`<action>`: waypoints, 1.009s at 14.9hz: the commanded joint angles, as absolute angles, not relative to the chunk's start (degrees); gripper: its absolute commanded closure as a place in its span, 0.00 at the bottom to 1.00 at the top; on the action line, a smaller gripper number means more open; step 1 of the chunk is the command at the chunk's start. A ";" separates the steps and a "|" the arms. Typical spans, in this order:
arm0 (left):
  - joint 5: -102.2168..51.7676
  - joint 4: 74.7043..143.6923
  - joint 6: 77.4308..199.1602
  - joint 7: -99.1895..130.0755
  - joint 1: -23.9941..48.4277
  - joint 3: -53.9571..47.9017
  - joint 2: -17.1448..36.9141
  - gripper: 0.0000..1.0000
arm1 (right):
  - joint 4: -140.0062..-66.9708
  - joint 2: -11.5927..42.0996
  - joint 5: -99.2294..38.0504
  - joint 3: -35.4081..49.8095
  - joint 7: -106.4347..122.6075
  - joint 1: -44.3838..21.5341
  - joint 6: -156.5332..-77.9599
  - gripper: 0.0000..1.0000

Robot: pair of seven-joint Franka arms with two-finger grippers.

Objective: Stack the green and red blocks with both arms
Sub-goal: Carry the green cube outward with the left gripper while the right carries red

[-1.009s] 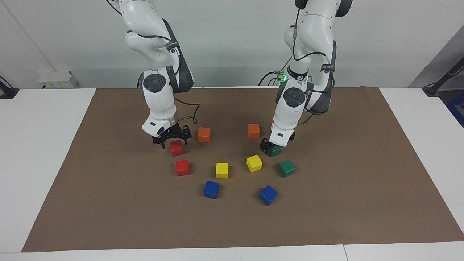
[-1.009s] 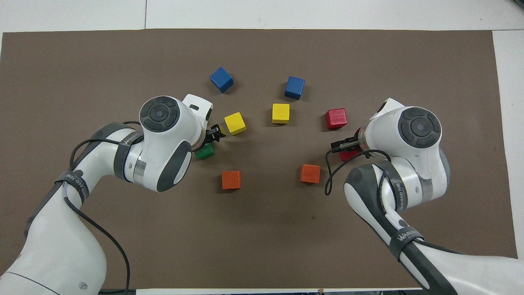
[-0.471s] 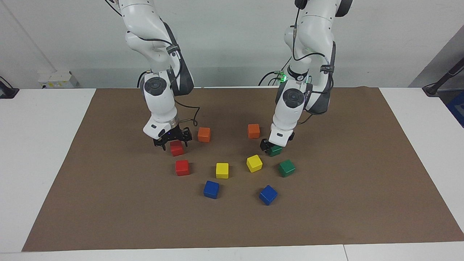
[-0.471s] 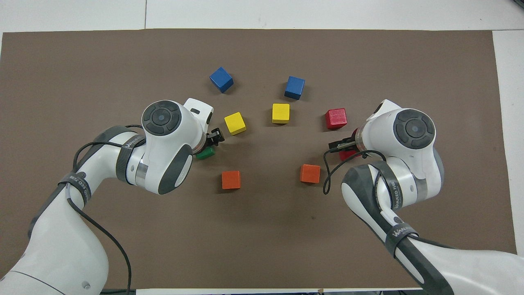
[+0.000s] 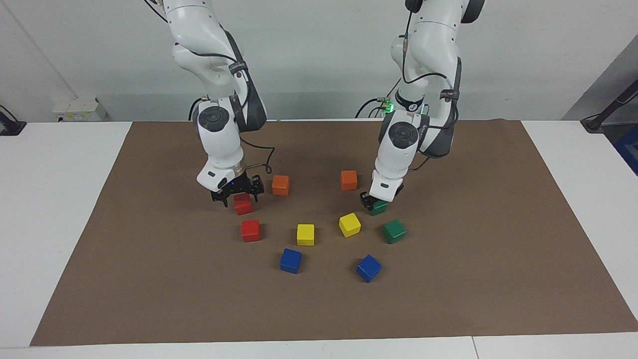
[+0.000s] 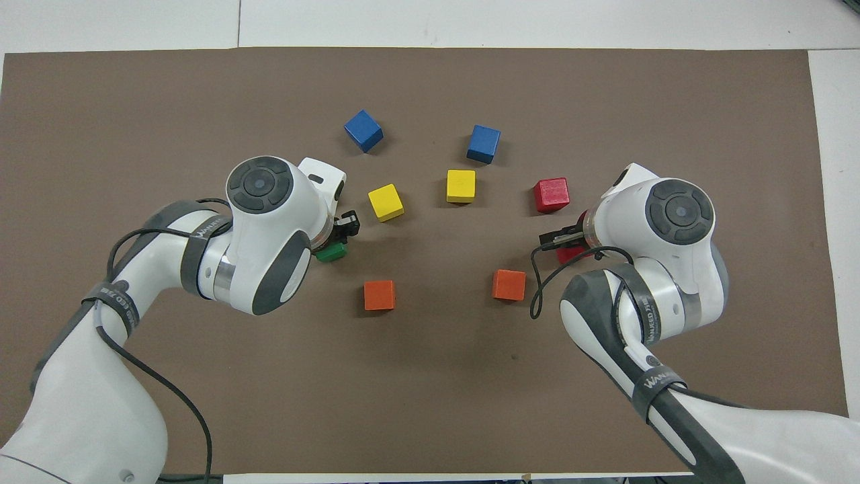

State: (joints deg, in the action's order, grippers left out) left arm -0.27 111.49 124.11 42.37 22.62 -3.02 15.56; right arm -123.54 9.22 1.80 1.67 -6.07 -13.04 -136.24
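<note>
Green block clamped by left gripper, right gripper spread around red block

Two green and two red cubes on the brown mat

One green cube is gripped by the left gripper; another green lies apart. One red cube sits under the open right gripper; another red lies flat.

white table, brown mat on it; red, green, orange, yellow, blue cubes on mat.
</note>
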 commanded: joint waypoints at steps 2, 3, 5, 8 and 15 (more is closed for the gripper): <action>-0.09 111.18 115.50 27.38 13.30 -2.81 8.62 1.00 | -124.28 10.28 1.05 1.58 -3.87 -12.83 -137.90 0.00; -0.09 110.83 114.62 24.29 10.84 -2.81 8.00 1.00 | -124.28 10.37 1.05 1.58 -3.87 -12.92 -137.90 0.00; -0.09 108.91 113.21 16.39 6.26 -2.73 8.17 1.00 | -124.28 10.81 1.05 1.49 -3.87 -12.92 -137.99 0.00; -0.09 108.90 115.39 5.74 -0.43 -2.73 8.87 1.00 | -124.45 11.95 1.05 1.58 -3.95 -12.83 -140.00 0.00; -0.09 109.25 123.31 1.58 -4.31 -2.72 13.18 1.00 | -124.54 11.95 1.05 1.58 -9.23 -13.01 -139.57 0.86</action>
State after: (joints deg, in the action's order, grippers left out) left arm -0.23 109.53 121.83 2.37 -3.72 -2.12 12.04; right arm -123.86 12.25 1.78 1.58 -8.16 -13.04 -138.62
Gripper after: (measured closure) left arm 0.449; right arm 0.242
